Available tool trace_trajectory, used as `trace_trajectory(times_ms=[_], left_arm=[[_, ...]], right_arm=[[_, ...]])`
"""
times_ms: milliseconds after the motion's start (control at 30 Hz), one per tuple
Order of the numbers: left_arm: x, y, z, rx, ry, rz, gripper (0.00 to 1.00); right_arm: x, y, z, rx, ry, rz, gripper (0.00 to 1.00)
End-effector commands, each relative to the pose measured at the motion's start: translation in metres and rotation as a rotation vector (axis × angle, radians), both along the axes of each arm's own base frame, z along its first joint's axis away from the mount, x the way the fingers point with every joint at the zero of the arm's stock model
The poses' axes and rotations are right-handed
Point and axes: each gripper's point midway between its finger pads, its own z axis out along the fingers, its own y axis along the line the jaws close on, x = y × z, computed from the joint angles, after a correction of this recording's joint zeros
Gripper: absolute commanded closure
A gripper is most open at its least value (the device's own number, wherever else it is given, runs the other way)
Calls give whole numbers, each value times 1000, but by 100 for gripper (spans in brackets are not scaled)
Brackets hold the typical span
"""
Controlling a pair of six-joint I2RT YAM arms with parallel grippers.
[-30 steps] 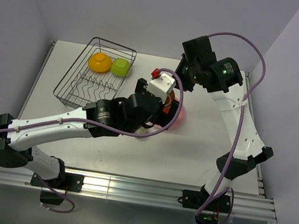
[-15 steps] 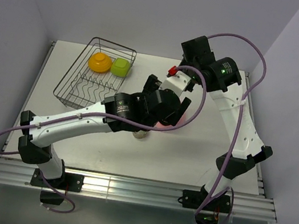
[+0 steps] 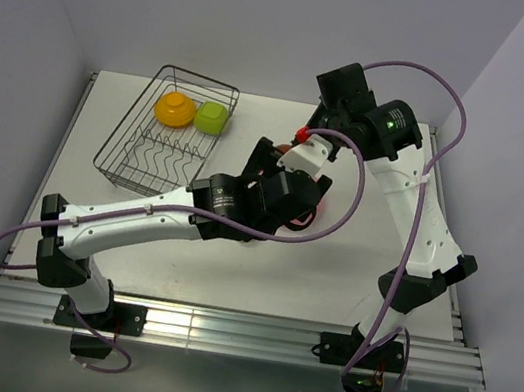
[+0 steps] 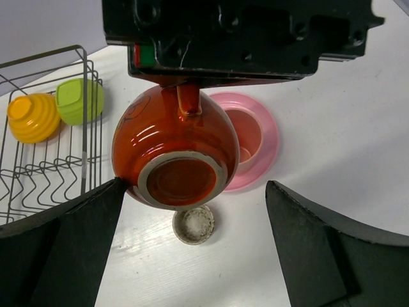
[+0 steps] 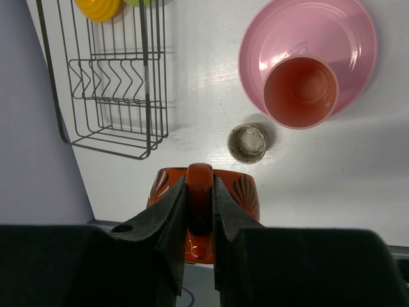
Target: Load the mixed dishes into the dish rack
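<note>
— Where's the mug [image 4: 172, 137]?
— Off the table [image 3: 350, 273], its handle pinched tight by the right gripper [image 5: 199, 185].
— And the left gripper [image 4: 193, 185]?
— Spread wide, holding nothing, facing the mug's base.
— The rest?
— Tumbler [image 5: 300, 89] on the plate [image 5: 345, 38], small dish [image 5: 246, 143] beside it, orange bowl [image 3: 174, 106] and green bowl [image 3: 212, 117] in the rack [image 3: 158, 149].

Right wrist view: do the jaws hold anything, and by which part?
The right gripper holds the red-brown mug by its handle, the jaws shut on both sides of it. The left gripper is open and holds nothing.
</note>
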Motion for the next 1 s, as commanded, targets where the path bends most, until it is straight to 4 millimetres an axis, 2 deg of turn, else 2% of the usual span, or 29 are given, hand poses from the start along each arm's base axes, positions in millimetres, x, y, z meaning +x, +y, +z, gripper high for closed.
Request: trace_trajectory(times_ms=[0, 600, 767, 967], left_arm=[[6, 8, 8, -7, -46, 49, 1], [16, 5, -3, 44, -99, 75, 1], [15, 3, -2, 20, -86, 71, 1], [12, 5, -10, 23, -64, 63, 3]], right_arm=[[-21, 2, 3, 31, 51, 11, 100], [-28, 6, 5, 71, 58, 25, 100], [-29, 5, 5, 70, 58, 24, 100], [-30, 6, 5, 78, 56, 29, 100]])
